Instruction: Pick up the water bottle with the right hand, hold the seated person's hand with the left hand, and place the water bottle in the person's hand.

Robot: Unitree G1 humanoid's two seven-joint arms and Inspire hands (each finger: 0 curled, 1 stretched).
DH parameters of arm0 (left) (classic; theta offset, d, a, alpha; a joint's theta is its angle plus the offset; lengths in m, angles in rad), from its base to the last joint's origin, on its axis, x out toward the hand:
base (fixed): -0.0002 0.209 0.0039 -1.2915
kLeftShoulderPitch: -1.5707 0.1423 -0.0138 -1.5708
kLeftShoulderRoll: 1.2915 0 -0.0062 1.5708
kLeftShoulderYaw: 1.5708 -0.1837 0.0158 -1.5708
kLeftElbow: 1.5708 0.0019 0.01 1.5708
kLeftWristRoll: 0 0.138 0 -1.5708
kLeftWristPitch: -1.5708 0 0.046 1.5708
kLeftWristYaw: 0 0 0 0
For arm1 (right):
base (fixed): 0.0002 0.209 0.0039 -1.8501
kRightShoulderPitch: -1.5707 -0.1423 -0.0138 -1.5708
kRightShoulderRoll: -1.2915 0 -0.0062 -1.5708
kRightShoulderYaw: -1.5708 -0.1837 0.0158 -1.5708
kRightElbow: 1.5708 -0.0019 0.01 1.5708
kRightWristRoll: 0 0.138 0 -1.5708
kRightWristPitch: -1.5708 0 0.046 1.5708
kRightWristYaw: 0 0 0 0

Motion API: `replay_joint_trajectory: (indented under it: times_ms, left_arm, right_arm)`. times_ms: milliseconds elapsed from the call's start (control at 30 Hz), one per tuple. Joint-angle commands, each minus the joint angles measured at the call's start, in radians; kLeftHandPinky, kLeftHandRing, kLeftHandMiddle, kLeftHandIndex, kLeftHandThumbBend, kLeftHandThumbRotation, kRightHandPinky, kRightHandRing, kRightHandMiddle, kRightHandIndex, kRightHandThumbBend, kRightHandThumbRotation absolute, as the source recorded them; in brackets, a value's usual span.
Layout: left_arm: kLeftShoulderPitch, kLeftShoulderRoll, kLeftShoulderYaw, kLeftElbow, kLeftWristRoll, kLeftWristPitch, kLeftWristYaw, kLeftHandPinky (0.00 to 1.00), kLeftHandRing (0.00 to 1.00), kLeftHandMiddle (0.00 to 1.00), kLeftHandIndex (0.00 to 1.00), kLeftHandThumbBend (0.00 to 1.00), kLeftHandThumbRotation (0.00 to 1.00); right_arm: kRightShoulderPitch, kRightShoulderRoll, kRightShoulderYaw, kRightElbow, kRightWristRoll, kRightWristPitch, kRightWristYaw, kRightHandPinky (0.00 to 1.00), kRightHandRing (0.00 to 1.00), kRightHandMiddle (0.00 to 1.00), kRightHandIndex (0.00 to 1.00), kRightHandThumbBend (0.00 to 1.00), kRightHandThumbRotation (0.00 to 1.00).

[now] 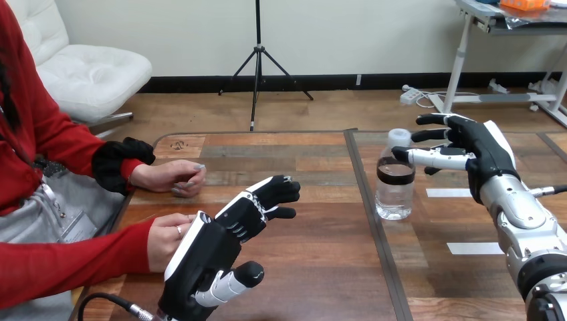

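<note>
The water bottle point(394, 190) stands upright on the table point(314, 267), right of centre. The right hand point(485, 157) is just right of it, fingers point(438, 120) spread open. The left hand point(214, 247), fingers relaxed and empty, is beside the person's near hand point(166, 242).

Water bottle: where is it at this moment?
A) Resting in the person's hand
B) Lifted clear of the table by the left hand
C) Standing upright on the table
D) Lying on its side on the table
C: the water bottle stands upright with its base on the table, and the right hand is open beside its upper part.
</note>
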Motion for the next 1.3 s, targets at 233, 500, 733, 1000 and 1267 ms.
replay_joint_trajectory:
  times_ms: [233,500,733,1000,1267]
  left_arm:
    - [-0.043,-0.002,0.001,-0.015,0.01,-0.005,0.019,0.77,0.84,0.85,0.84,0.94,0.76]
    - [-0.046,-0.004,0.002,-0.014,0.003,-0.006,0.011,0.77,0.84,0.85,0.84,0.93,0.76]
    - [-0.045,-0.003,0.0,-0.016,0.004,0.003,0.011,0.78,0.85,0.85,0.84,0.93,0.75]
    - [-0.044,-0.005,0.002,-0.017,0.0,0.007,0.01,0.77,0.84,0.85,0.84,0.94,0.75]
    - [-0.044,-0.001,0.004,-0.02,-0.004,0.003,0.004,0.77,0.85,0.85,0.84,0.93,0.75]
  right_arm:
    - [-0.037,0.033,0.013,-0.033,0.001,-0.03,0.018,0.43,0.56,0.7,0.75,0.88,0.0]
    - [-0.035,0.038,0.029,-0.036,-0.012,-0.035,0.015,0.44,0.56,0.7,0.76,0.88,0.0]
    - [-0.033,0.036,0.046,-0.033,-0.028,-0.033,-0.002,0.52,0.61,0.71,0.76,0.9,0.0]
    - [-0.025,0.03,0.057,-0.034,-0.039,-0.04,-0.002,0.63,0.68,0.73,0.78,0.92,0.05]
    - [-0.013,0.022,0.071,-0.034,-0.06,-0.043,-0.016,0.7,0.76,0.78,0.84,0.93,0.15]
